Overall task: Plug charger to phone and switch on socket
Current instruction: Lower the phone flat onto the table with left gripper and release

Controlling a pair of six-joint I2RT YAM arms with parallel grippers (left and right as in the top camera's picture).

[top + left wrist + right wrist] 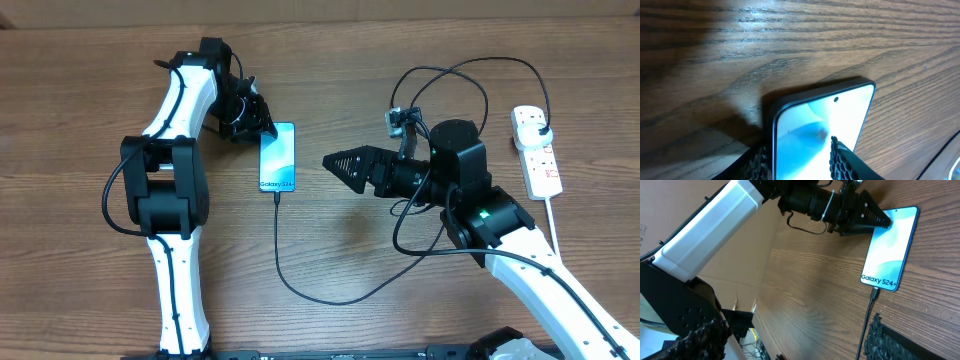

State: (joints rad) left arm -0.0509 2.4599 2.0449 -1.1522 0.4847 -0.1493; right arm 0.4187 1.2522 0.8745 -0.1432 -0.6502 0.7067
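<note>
Wood-grain table (380, 60), brown, matt. Flat on it, screen up, between my two arms: the phone (278, 158). My left gripper (262, 128) sits at its top end. In the left wrist view one meshed finger (759, 161) stands just outside the phone's left edge and the other overlaps the right edge, so the jaws straddle its width. Cannot tell if they pinch it or merely bracket it. My right gripper (338, 165) hangs just right of the phone, tips aimed at it but apart from it, jaws spread wide, holding nothing.

On the charger (300, 285): connector meets the phone's bottom edge; how deep it sits, cannot tell. Cable loops toward the near table edge, runs right, then passes behind my right arm and is lost there. Black plug sits on the far end of the socket (541, 160), well right of the phone, past that arm. Switch position too small to read.

Lower half of the phone cut off in the left wrist view. Screen glossy pale blue, black rim, rounded corners, punch-hole camera. Cable thin, black. Socket white, long, red markings
</note>
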